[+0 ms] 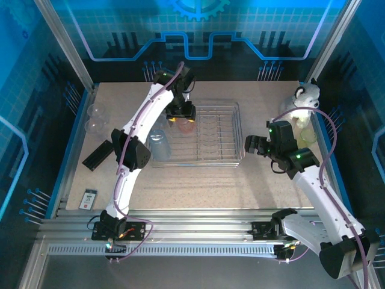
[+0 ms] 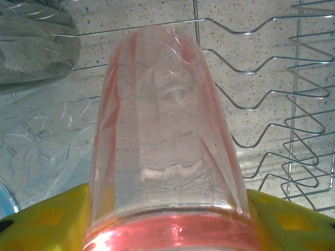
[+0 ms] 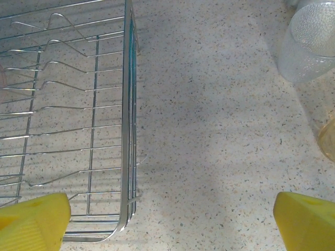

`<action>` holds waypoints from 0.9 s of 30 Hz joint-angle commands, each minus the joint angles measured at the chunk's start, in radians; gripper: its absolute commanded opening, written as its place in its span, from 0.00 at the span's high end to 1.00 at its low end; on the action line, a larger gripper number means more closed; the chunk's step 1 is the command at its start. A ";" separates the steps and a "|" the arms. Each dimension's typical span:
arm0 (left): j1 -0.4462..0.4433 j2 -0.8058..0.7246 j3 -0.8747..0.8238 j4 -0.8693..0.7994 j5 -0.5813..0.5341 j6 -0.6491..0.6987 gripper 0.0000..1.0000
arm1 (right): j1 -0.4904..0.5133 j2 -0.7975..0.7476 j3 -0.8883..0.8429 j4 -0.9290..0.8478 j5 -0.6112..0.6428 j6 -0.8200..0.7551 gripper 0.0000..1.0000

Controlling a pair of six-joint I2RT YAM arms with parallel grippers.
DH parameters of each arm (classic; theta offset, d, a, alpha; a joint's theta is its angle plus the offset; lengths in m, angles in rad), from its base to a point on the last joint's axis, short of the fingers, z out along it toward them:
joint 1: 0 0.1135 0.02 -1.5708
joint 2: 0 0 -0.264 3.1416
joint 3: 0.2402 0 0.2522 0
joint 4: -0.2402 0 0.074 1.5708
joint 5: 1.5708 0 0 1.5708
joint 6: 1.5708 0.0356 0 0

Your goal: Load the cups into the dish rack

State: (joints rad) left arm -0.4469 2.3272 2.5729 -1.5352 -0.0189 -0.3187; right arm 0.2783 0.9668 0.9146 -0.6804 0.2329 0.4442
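Left wrist view: pink-red cup (image 2: 165,141) sitting between yellow fingers (image 2: 44,219). Left gripper (image 1: 180,113) is pinching cup's near end, jaws partly spread around it. Cup is hanging over far left part of dish rack (image 1: 210,138), wire dividers (image 2: 282,120) lying to its right and smoky grey cup (image 2: 31,42) to its left. Top external: left arm reaching forward, wrist bending down over rack. Right gripper (image 3: 170,222) is holding nothing, jaws standing wide apart, hovering over bare table (image 3: 220,130) just beside rack's edge. Right arm is angling inward toward rack.
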 commanded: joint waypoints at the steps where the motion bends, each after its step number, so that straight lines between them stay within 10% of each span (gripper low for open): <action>1: 0.007 0.006 0.029 -0.020 0.023 0.020 0.98 | -0.013 0.008 0.003 0.009 0.019 0.008 0.00; 12: 0.008 0.022 0.020 -0.060 -0.019 0.039 0.92 | -0.012 0.020 -0.006 0.017 0.008 0.017 0.00; 27: 0.011 0.050 0.003 -0.054 -0.039 0.055 0.46 | -0.011 0.019 -0.016 0.016 -0.003 0.028 0.00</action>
State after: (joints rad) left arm -0.4438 2.3650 2.5725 -1.5661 -0.0410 -0.2848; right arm 0.2783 0.9977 0.9092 -0.6685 0.2283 0.4557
